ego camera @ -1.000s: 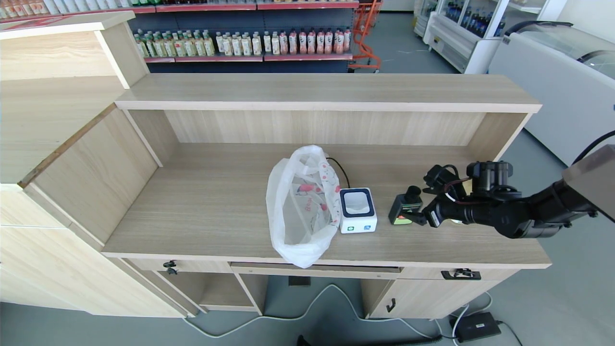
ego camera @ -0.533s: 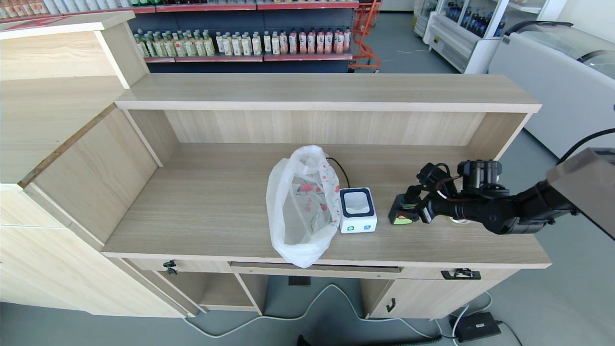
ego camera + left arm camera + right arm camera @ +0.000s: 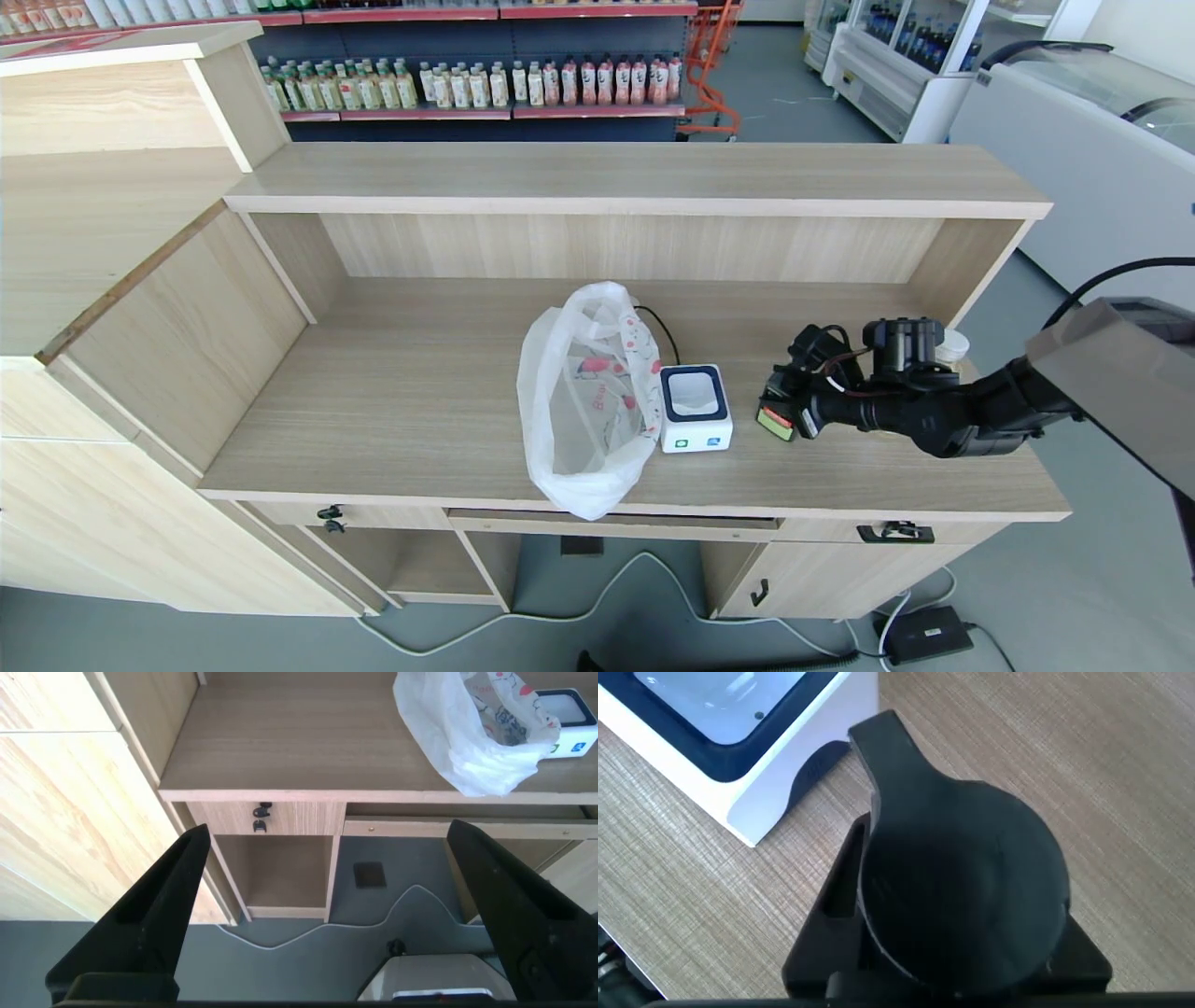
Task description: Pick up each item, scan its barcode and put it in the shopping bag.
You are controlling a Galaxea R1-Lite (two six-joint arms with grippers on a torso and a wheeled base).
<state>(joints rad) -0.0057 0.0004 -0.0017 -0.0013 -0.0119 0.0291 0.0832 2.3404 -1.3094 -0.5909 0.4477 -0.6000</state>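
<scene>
Right arm advanced leftward across the table (image 3: 420, 411) over the last second, bringing the right pincer (image 3: 782, 411) from just beside the item (image 3: 773, 422) to directly upon it. Shopping bag and scanner have not moved.

Hazards, as judged: a shallow or off-centre grip may tip the item or push it against the scanner. The barcode face may end up turned away from the scanner window. The bag offers a clearly open mouth, but a released item may land on the table instead. The arm's swing may knock the cup.

Table: pale wood with a raised back ledge, carrying all task objects.

Shopping bag (image 3: 583, 401): translucent white plastic with red print, standing open at the scanner's left side. Whether anything lies inside cannot be told.

Scanner (image 3: 695, 408): white block, dark-framed window facing up, cable (image 3: 660, 331) running behind the bag.

Left pincer (image 3: 329, 835): spread wide, holding nothing, held high before the table's front edge, well apart from the work.

Right pincer: over the item's top. It is pinching the item.

Item: small dark pack with a green and red label, on the table just right of the scanner, apart from it.

White cup (image 3: 953, 347): behind the right arm, near it.
</scene>
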